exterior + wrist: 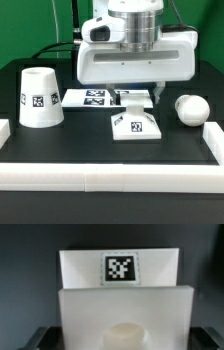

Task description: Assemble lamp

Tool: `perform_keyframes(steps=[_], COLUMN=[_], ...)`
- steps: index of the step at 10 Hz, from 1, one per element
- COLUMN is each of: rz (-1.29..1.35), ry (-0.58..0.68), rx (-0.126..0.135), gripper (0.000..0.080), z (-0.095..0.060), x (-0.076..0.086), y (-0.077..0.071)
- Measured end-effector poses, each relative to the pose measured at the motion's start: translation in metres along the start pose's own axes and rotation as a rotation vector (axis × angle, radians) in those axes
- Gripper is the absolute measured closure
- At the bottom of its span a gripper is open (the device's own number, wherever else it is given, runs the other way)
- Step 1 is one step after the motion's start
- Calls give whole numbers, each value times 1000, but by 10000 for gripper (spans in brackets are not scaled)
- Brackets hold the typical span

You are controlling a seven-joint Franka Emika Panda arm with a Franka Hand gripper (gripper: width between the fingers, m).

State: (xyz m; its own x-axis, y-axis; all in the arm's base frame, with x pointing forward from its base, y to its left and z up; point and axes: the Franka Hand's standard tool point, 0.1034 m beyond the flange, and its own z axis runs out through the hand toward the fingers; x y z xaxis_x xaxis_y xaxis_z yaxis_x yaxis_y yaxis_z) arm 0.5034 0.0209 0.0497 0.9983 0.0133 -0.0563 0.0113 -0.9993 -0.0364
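Note:
The flat square lamp base (135,124) lies on the black table at the centre, a tag on its front. My gripper (137,99) hangs low over its far part, jaws closed on it. In the wrist view the base (120,297) fills the frame with its round socket (125,333) near the gripper (122,340). The dark fingers (41,338) grip the base's two sides. The tapered shade (40,97) stands mouth down at the exterior view's left. The round bulb (190,107) lies at the exterior view's right.
The marker board (92,97) lies flat behind the base, partly under the gripper. White border rails run along the front (110,178), the exterior view's right (213,135) and the exterior view's left (4,130).

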Motion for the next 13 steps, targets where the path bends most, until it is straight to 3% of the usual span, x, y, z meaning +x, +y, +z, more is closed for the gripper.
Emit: perform_keyframes(steps=[5,10,13], rz=[23,27,14], ry=[33,60,75], rx=[8,15,17], gripper=[265,265,265], z=[-4,-7,-12], x=[68,109,120], y=[-20,-46,-56])
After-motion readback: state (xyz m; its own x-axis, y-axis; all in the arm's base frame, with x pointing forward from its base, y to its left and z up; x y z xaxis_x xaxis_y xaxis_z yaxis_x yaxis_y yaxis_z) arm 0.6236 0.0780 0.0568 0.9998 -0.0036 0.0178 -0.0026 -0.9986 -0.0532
